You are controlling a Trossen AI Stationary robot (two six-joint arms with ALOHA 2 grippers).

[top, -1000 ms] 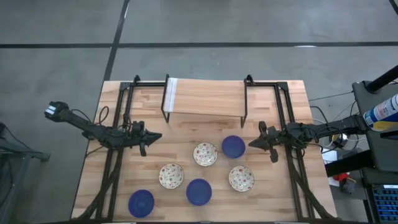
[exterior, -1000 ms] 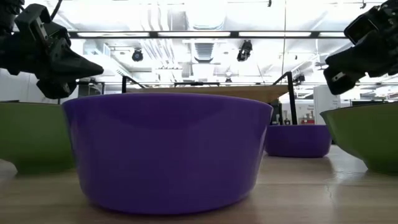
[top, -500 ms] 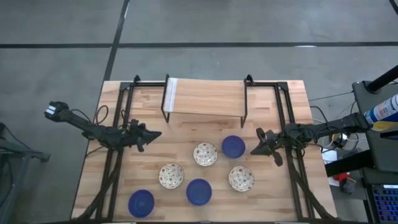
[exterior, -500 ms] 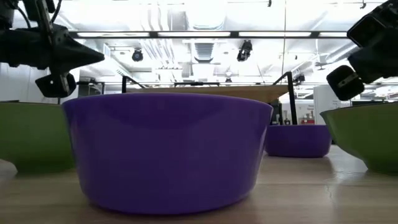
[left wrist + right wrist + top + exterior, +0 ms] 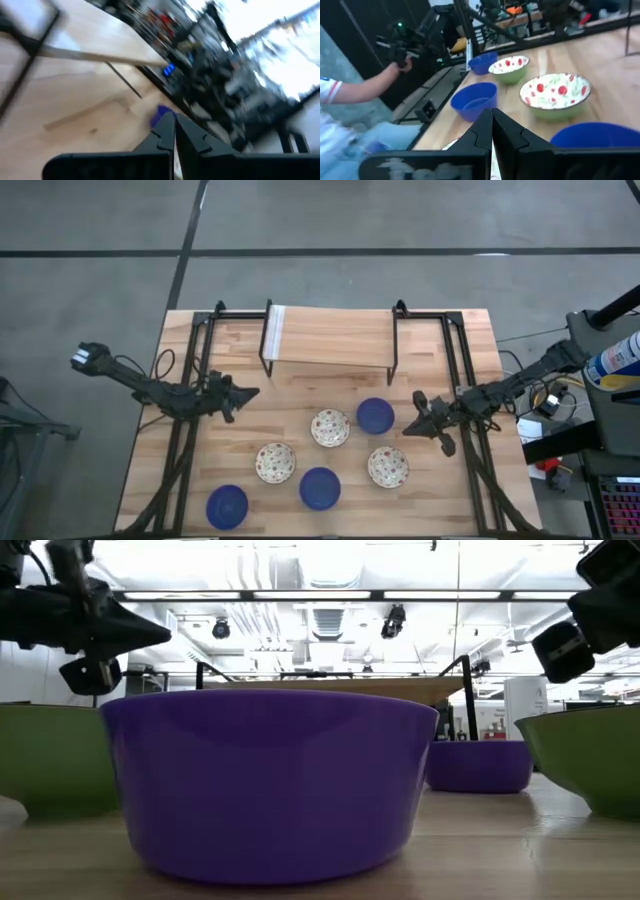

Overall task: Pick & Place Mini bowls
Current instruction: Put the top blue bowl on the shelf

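We see six small round bowls, like the cobalt blue bowl (image 5: pixel 375 415); likely light, rigid, slippery, best pinched at the rim. The right gripper (image 5: pixel 408 425) and left gripper (image 5: pixel 252 392) hover nearby, fingers closed.

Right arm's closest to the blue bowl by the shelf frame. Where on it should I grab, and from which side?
Take the blue bowl by its rim, on the side facing the right gripper, coming down from above with one finger inside and one outside. It sits upright and open, with steep walls, so only the thin rim offers an edge. The patterned bowl crowds its opposite side.
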